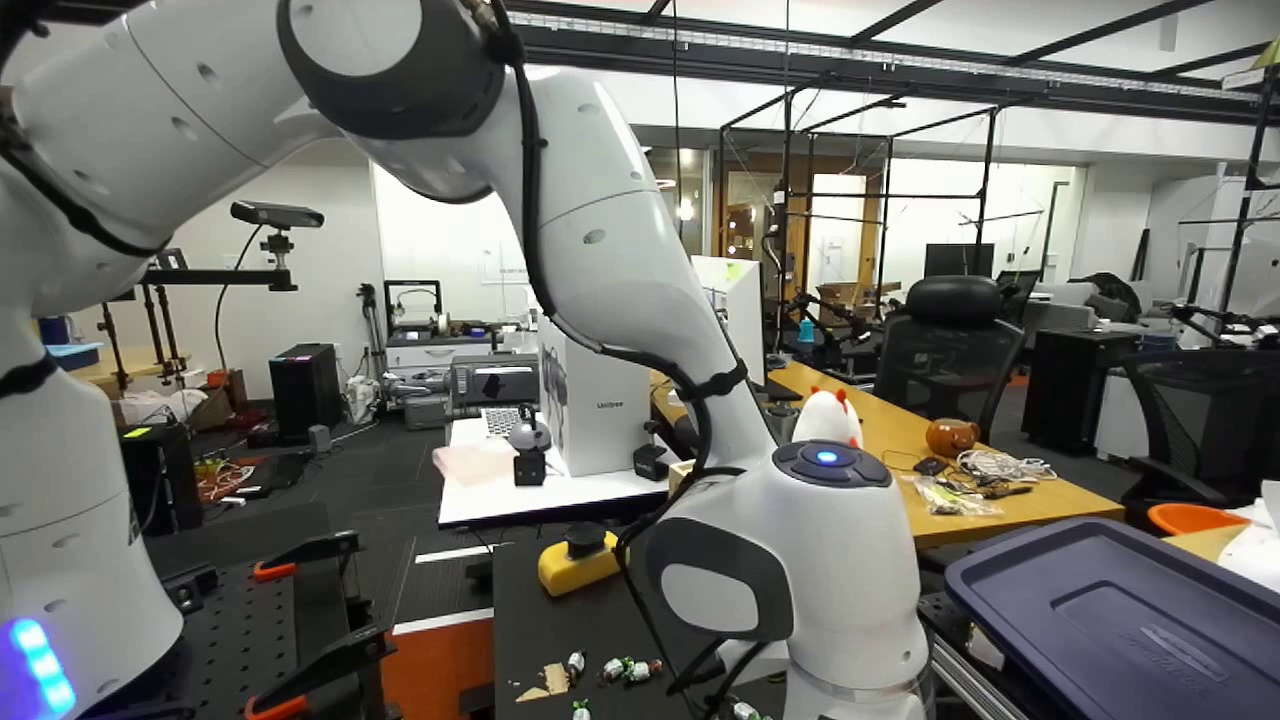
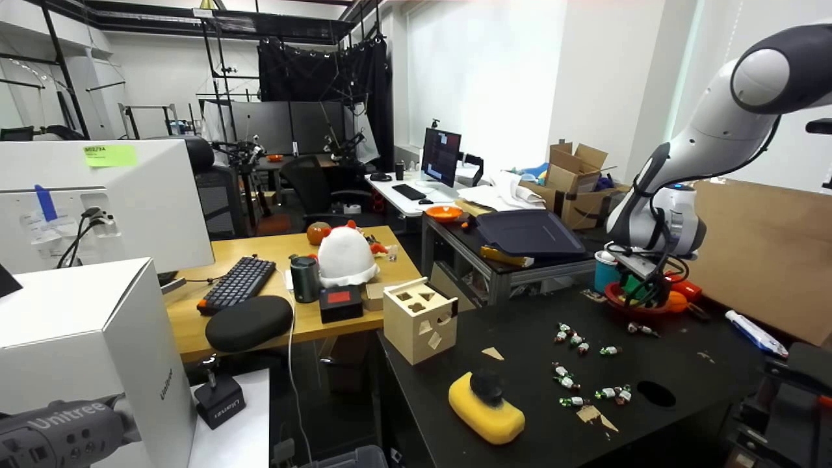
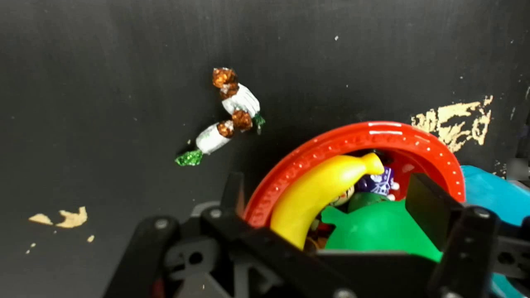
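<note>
Wrist view: glossy, bead-rimmed red bowl (image 3: 372,134) at 4 o'clock; gripper (image 3: 329,194) over it, jaws wide apart. Inside: smooth yellow banana (image 3: 314,190) at 9, rounded green toy (image 3: 381,227) at 5; finger (image 3: 428,207) contact with green toy unclear, bowl's 6 o'clock side hidden by gripper. Twisted-foil candies (image 3: 213,138) outside at 10, on scuffed black table (image 3: 124,103). In an exterior view, wooden desk (image 2: 296,244) at 9 from the bowl, cardboard panel (image 2: 767,253) at 2.
</note>
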Controlling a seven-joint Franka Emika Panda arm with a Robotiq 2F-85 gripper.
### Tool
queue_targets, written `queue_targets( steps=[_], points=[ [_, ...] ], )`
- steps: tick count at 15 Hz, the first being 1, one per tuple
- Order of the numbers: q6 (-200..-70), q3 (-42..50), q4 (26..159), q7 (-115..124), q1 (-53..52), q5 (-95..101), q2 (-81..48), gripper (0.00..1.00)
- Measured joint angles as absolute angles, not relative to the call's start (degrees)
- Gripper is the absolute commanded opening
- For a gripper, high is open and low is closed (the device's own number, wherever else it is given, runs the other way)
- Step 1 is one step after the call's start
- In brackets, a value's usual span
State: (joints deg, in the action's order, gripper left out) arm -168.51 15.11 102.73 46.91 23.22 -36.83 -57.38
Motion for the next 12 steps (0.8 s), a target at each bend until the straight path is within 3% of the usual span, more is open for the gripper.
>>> queue_targets(
  steps=[12],
  points=[
    [-169.4, 17.8, 102.9, 47.4, 23.4, -36.8, -55.3, 1.0]
  ],
)
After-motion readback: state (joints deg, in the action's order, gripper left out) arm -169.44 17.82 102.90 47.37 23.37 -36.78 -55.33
